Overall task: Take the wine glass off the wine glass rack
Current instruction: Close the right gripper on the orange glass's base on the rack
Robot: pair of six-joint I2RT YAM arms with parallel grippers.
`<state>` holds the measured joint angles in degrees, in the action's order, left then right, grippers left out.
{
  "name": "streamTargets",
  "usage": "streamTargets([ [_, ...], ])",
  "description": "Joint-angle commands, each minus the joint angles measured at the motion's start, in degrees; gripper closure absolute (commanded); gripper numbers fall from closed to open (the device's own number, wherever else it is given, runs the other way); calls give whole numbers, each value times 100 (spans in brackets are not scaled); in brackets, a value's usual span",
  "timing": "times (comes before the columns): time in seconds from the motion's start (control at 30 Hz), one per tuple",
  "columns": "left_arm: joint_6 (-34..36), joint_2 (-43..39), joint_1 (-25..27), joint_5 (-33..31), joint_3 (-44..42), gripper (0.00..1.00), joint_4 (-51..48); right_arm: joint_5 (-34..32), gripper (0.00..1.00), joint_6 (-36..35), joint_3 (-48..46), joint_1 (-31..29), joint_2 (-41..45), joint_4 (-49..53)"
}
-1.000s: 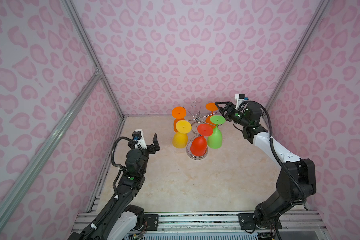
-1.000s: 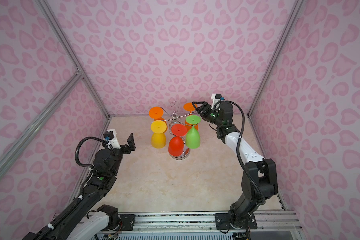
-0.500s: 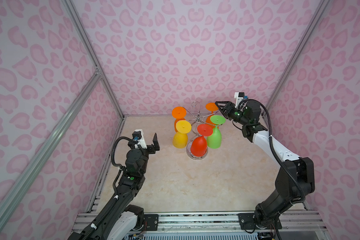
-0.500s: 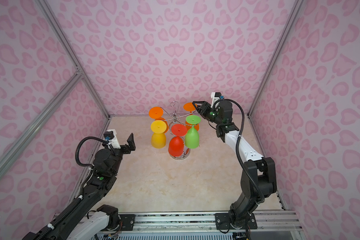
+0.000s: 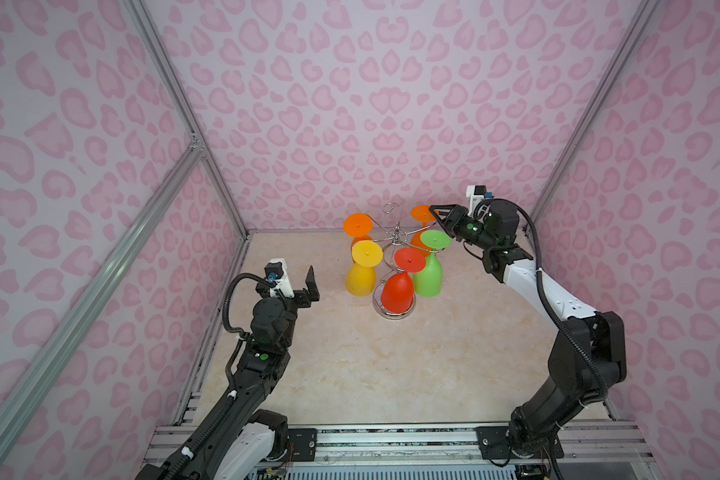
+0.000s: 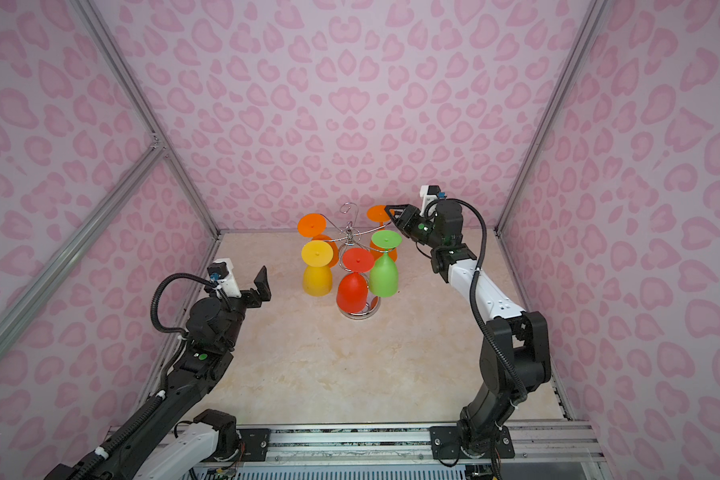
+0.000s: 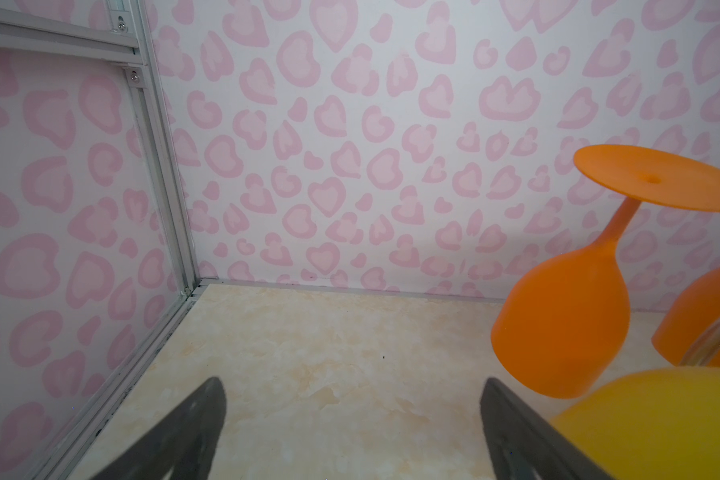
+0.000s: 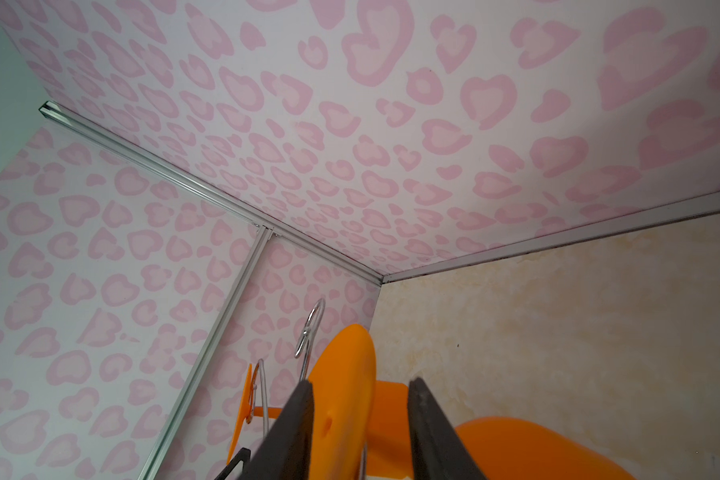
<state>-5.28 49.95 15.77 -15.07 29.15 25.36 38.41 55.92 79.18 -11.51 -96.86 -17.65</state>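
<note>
Right gripper: jaws straddle orange wine glass foot, lower frame edge; clamp unclear.
Left gripper: spread wide, empty.
Wine glass rack: stem largely hidden behind red wine glass.

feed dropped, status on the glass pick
Left gripper open, empty. Right gripper part open around foot of orange plastic wine glass, glass on chrome wire rack. Green plastic glass adjacent.

R gripper narrower round orange glass
</note>
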Motion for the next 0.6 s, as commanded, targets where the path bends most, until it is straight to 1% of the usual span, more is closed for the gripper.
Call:
streamTargets([
  [0.0, 60, -27, -4, -68, 47, 3, 37, 17, 65, -46, 45, -17, -52, -51],
  [0.13, 53, -25, -9, -75, 32, 3, 37, 0, 69, -66, 93, -16, -52, -16],
  [0.3, 46, -4, -9, -74, 38, 3, 39, -9, 71, -87, 169, -18, -86, 25],
  [0.4, 55, -3, -11, -76, 19, 3, 37, -1, 75, -67, 182, -14, -116, 21],
  [0.57, 63, 23, -8, -101, 20, 3, 34, 52, 80, -66, 250, -15, -175, 146],
])
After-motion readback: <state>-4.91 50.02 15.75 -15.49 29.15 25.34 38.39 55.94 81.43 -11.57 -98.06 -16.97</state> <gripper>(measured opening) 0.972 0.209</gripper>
